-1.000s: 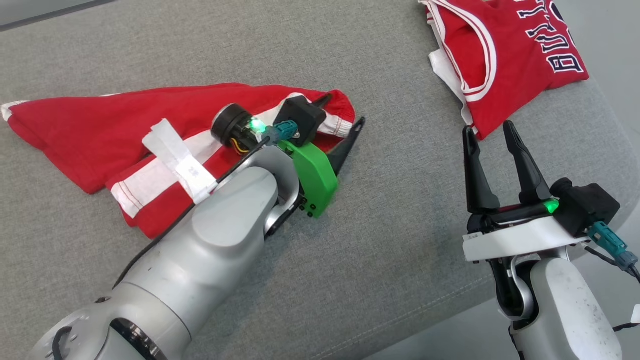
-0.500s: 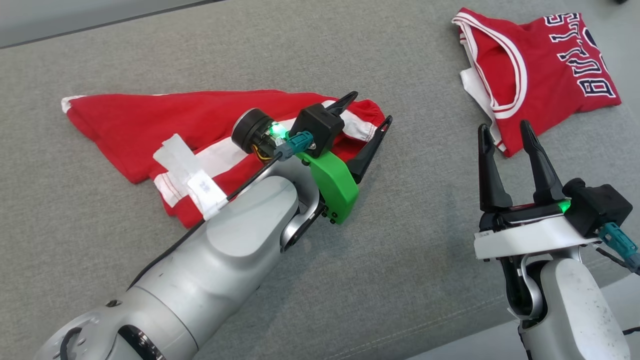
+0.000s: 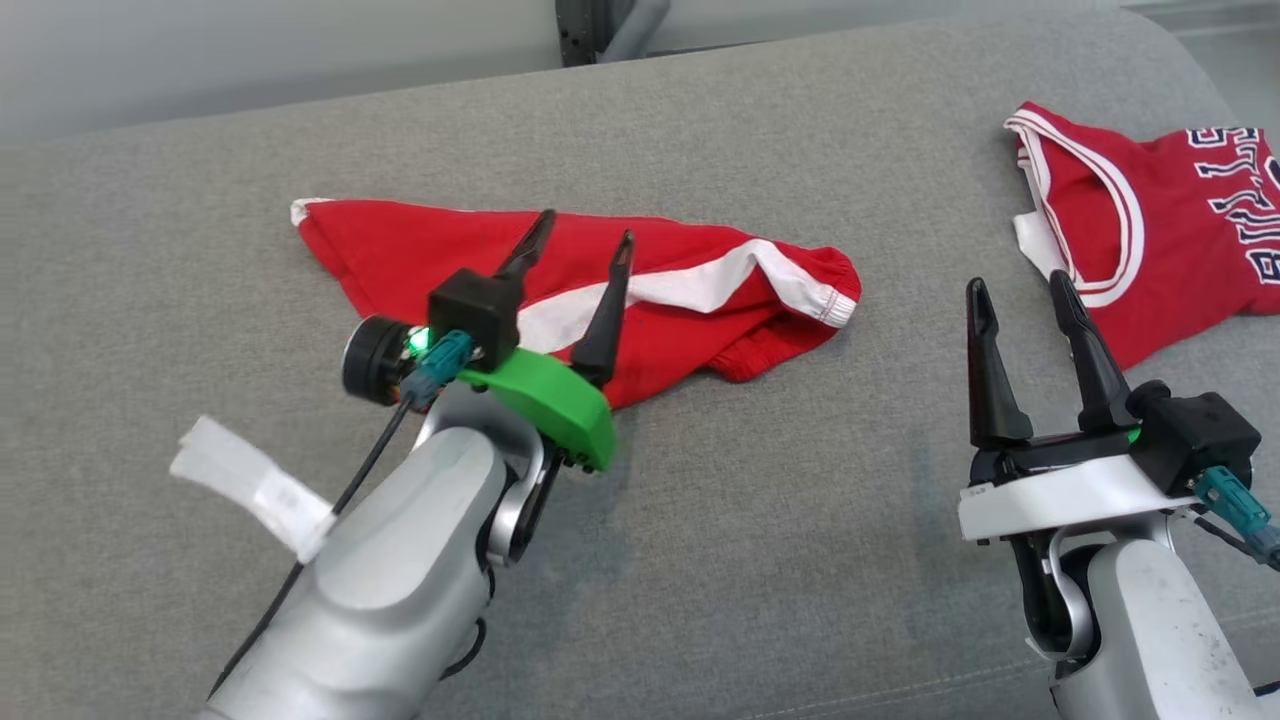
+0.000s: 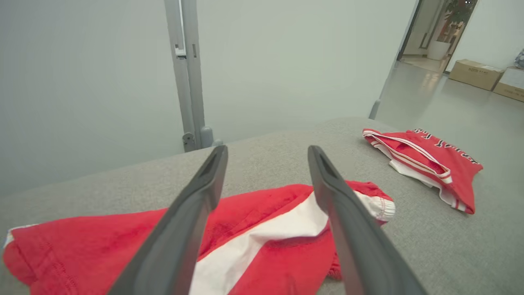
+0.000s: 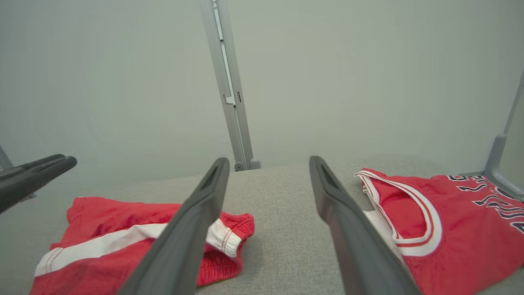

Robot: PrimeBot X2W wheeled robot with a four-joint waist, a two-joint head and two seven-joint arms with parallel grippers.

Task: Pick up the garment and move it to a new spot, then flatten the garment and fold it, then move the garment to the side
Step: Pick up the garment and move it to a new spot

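Grey fabric cushion, with the folded red white-striped shorts lying flat mid-surface. The left gripper hangs over the shorts, jaws wide open and empty. The right gripper, open too, sits right of them beside a red lettered jersey.

A folded red sleeveless jersey with white trim and dark lettering lies at the right end of the grey fabric-covered bench. Behind stands a grey metal post; brown cardboard boxes sit on the floor.
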